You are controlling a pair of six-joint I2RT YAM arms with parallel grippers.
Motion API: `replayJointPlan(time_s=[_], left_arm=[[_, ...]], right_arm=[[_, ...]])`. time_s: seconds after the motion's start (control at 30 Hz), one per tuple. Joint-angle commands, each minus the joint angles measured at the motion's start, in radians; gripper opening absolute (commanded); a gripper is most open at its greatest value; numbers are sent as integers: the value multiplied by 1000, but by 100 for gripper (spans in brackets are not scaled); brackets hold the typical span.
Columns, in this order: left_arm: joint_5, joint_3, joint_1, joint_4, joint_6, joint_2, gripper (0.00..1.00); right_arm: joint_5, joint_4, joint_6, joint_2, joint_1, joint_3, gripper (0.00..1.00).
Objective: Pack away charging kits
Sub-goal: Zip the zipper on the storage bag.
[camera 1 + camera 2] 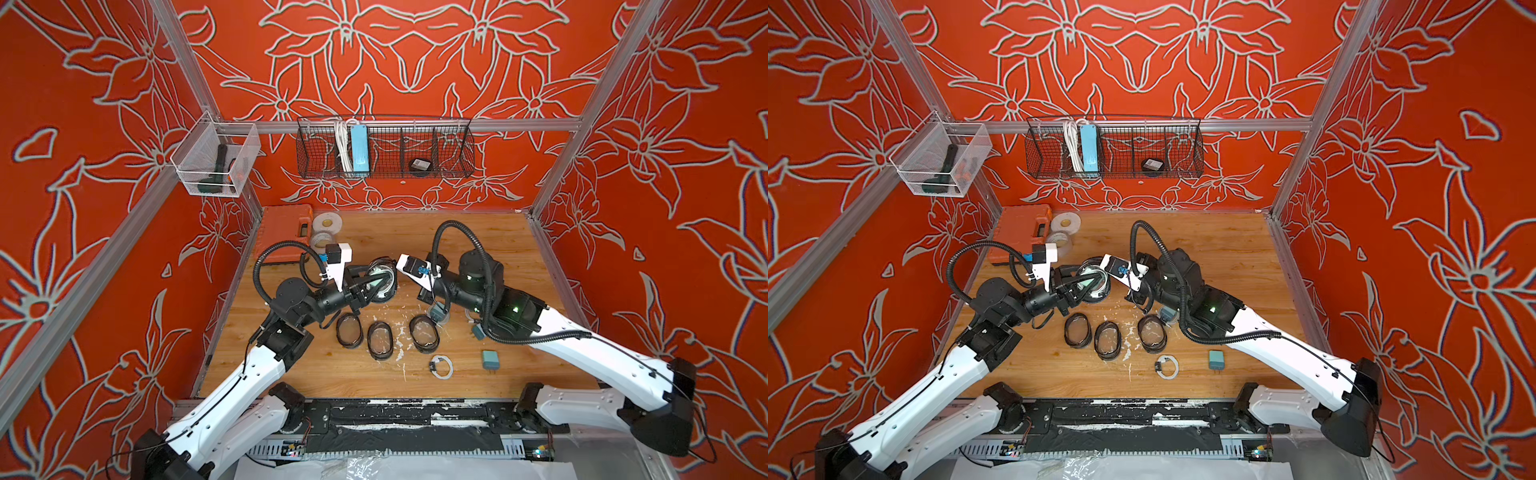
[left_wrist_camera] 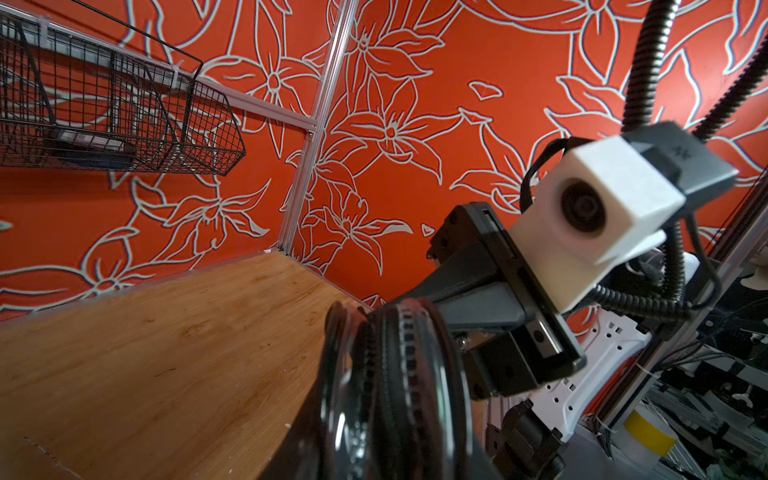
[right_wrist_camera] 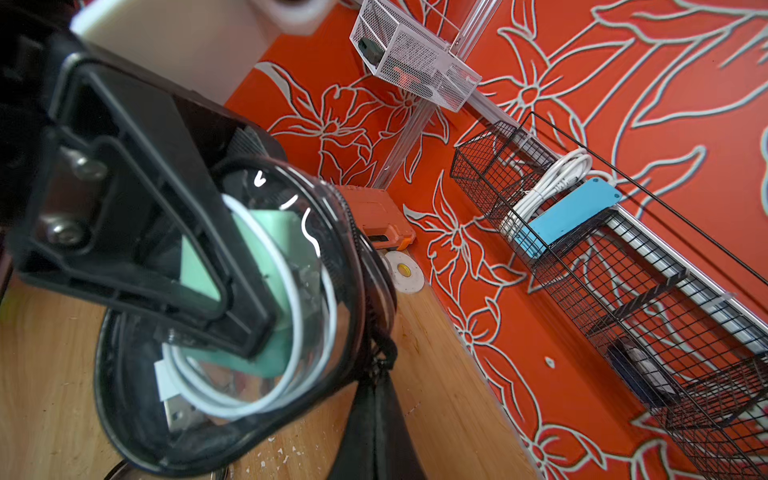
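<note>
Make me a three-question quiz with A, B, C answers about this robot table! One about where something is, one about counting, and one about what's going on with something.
1. Where is the long blue power strip?
A) flat on the tabletop
B) inside an oval case
C) in the black wire basket on the back wall

2. How many oval cases lie in a row on the wooden table in front of the arms?
A) one
B) three
C) six

3. The held case in the left end effector is:
A) packed with a teal plug and a white cable
B) empty
C) squashed flat

Answers: 1 C, the strip stands in the basket beside its white cord. 2 B, three lie side by side. 3 A, the right wrist view shows both through the clear side.
</note>
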Motion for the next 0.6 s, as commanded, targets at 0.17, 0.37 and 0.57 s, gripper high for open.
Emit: replayJointPlan(time_s=[0.17, 0.37, 0.57], left_arm=[[106, 6, -28, -95, 3, 22, 11], [84, 43, -28, -14, -47, 32, 36], [-38, -22, -28, 224, -141, 27, 80]], right_arm=[[54, 330, 226, -157, -40, -115, 0], [91, 448, 399, -199, -41, -235, 0], [125, 497, 493, -185, -40, -251, 0]])
